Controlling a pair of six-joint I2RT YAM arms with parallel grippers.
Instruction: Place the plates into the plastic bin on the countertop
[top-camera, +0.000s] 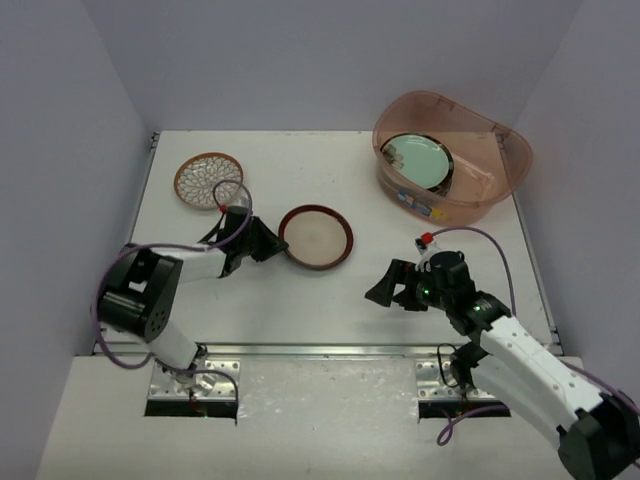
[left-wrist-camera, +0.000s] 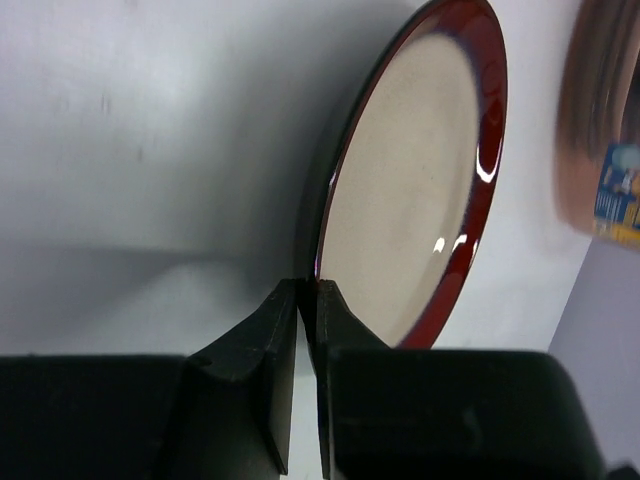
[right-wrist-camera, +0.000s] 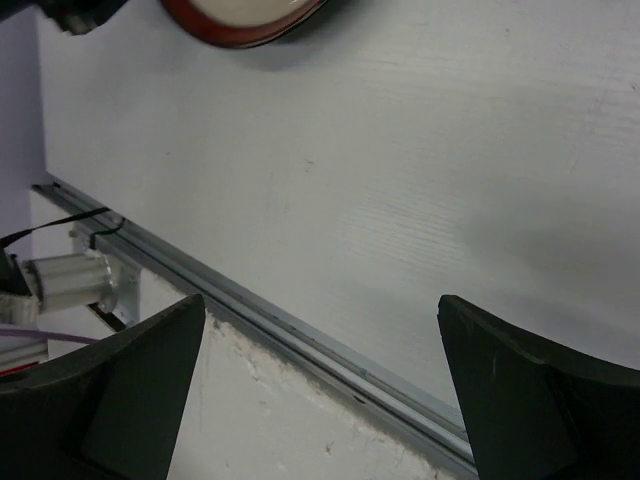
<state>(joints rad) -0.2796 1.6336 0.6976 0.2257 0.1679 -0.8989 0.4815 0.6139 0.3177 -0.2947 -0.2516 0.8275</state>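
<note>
Dark-red-rimmed cream round ceramic plate (top-camera: 316, 237) sits midway between the near and far edges of the white tabletop (top-camera: 300, 300), its rim pinched by your left end effector (left-wrist-camera: 308, 290). Your right end effector (top-camera: 384, 288) hangs spread by the near edge; the pinkish translucent oval plastic bin (top-camera: 495, 165) occupies the far-right corner.

1. Plain, pale lilac-grey walls close the space in on three sides: a back wall (top-camera: 330, 60), a left wall (top-camera: 60, 150) and a right wall (top-camera: 600, 120), all of them bare.
2. Between them sits the countertop (top-camera: 300, 310), flat, matte and white.
3. A thin metal rail (top-camera: 320, 348) runs along its near edge.
4. On this side of the rail lies a rougher, speckled off-white ledge (top-camera: 330, 410).
5. The light is soft and even, and the shadows on the white surface are faint and blurred.
</note>
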